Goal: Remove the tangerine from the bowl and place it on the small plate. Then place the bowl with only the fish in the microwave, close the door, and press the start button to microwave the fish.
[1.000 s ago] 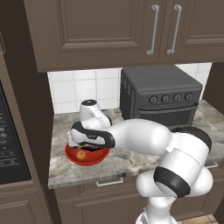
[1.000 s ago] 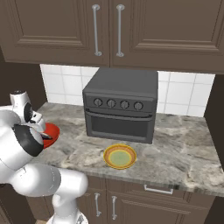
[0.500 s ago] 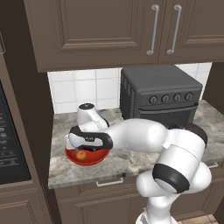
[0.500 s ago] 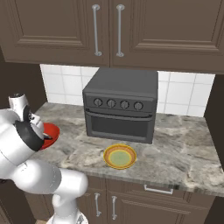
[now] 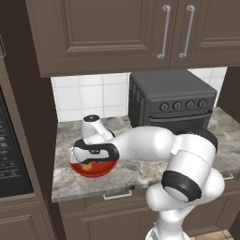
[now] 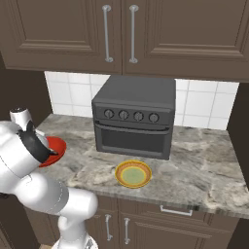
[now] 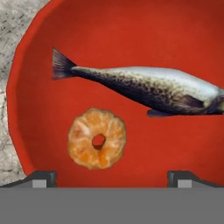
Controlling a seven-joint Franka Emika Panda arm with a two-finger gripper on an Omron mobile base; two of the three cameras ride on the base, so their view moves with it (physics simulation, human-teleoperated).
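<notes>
Two things lie in the bowl (image 7: 39, 57): fish (image 7: 148, 87) and tangerine (image 7: 96, 138); we hover our gripper (image 7: 111, 177), jaws wide, above; next we centre on the tangerine and descend.

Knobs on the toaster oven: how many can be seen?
4, in one row across the toaster oven's front panel above its door: first, second, third, fourth. None looks hidden.

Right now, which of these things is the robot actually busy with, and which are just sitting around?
Part of the job:
tangerine and fish, both in the red bowl
small plate on the counter
open gripper over the bowl

Just there:
toaster oven
upper cabinets
tile wall
</notes>
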